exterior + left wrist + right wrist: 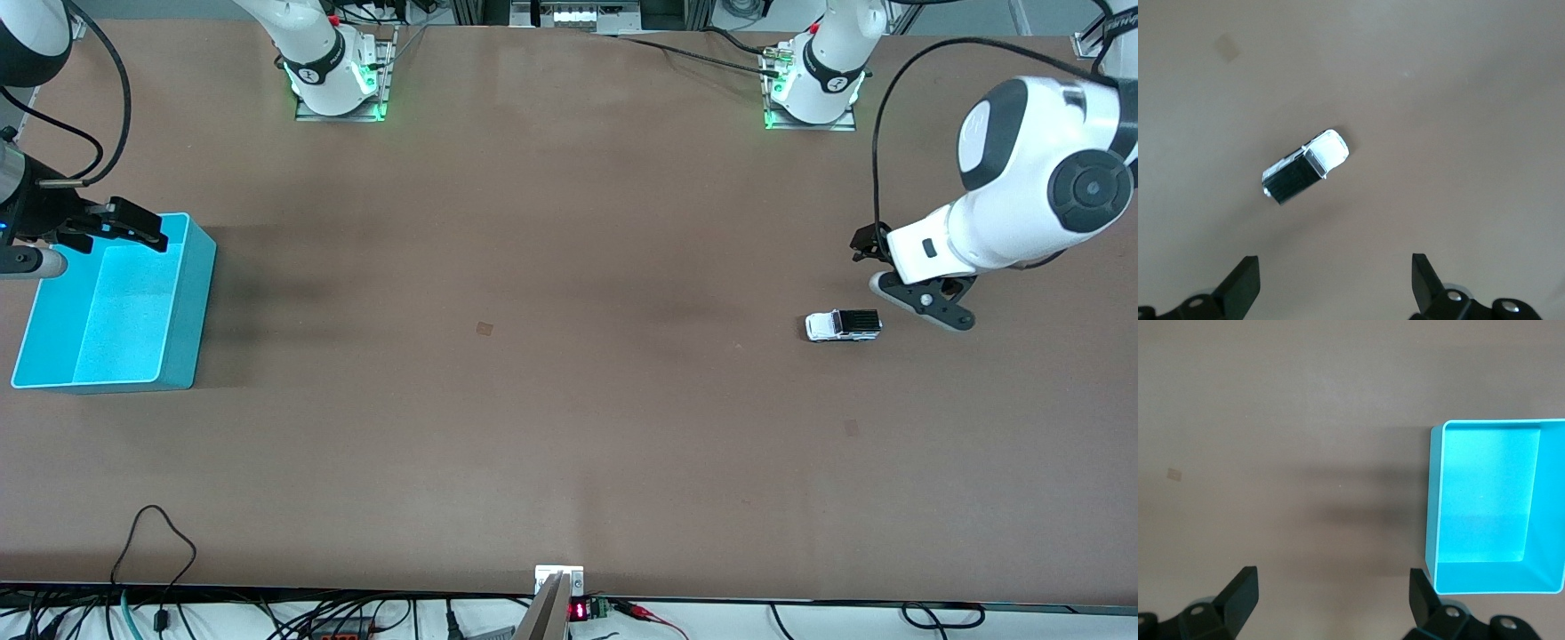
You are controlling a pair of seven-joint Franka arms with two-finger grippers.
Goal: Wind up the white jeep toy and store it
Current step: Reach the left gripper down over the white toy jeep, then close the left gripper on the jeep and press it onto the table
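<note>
On the brown table [551, 222], I am counting one white jeep toy [843, 324], one blue bin [191, 307] and two grippers.

I am seeing the jeep sitting on its wheels toward the left arm's end of the table, well apart from the bin at the right arm's end. The left gripper [907, 284] is hovering high above the table with its fingers spread and nothing between them; its wrist view is showing the jeep [1305, 167] lying clear of both fingertips [1245, 283]. The right gripper [107, 227] is waiting high up, off to the side of the bin, fingers [1241, 590] likewise spread and empty. Both arms are running out of the front view at its edges. Cables and a small red display are lying along the table's near edge.
</note>
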